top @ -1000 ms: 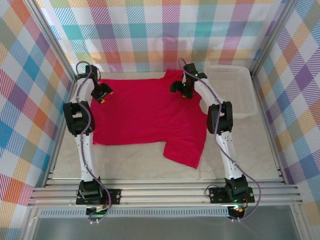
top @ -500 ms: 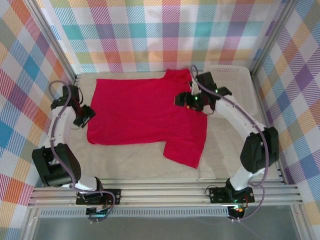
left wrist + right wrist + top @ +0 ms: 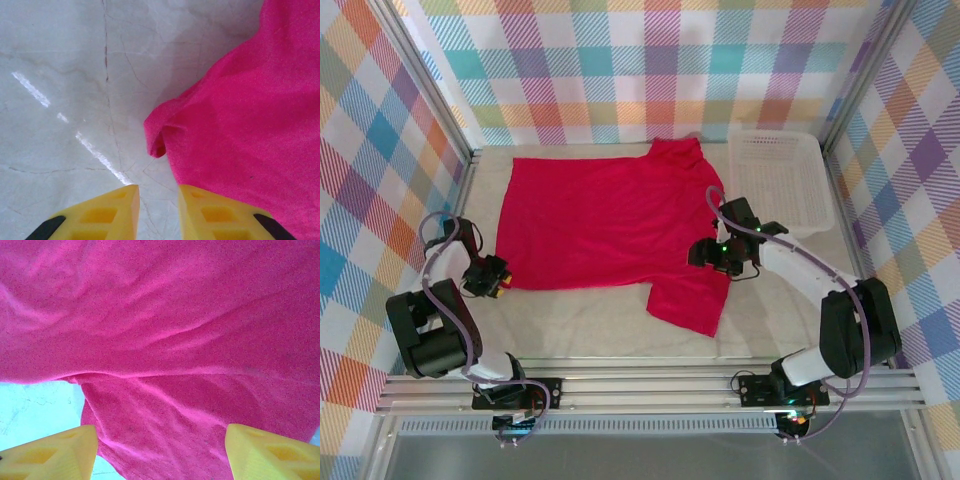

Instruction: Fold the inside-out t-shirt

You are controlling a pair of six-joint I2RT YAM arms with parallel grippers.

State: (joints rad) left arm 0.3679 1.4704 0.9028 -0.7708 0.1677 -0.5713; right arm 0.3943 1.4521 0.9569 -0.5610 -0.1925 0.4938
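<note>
The inside-out t-shirt (image 3: 610, 220) lies spread flat on the table, plain bright red, with one sleeve at the far middle and the other at the near right. No white tag shows. My left gripper (image 3: 486, 275) is low at the shirt's near-left corner, open, its yellow fingers (image 3: 112, 212) over bare table just short of the curled shirt corner (image 3: 156, 137). My right gripper (image 3: 716, 256) hovers over the shirt's right side above the near sleeve. In the right wrist view the right gripper (image 3: 160, 452) is wide open, with wrinkled shirt cloth (image 3: 165, 340) below and nothing gripped.
A white plastic basket (image 3: 778, 175) stands at the far right, just beyond the right arm. Pale table surface (image 3: 590, 320) lies in front of the shirt. Checked walls and metal rails close in the workspace on all sides.
Both arms pulled back from the far side toward the near side. The left gripper went to the shirt's near-left corner, the right gripper down its right edge. The shirt stayed flat.
</note>
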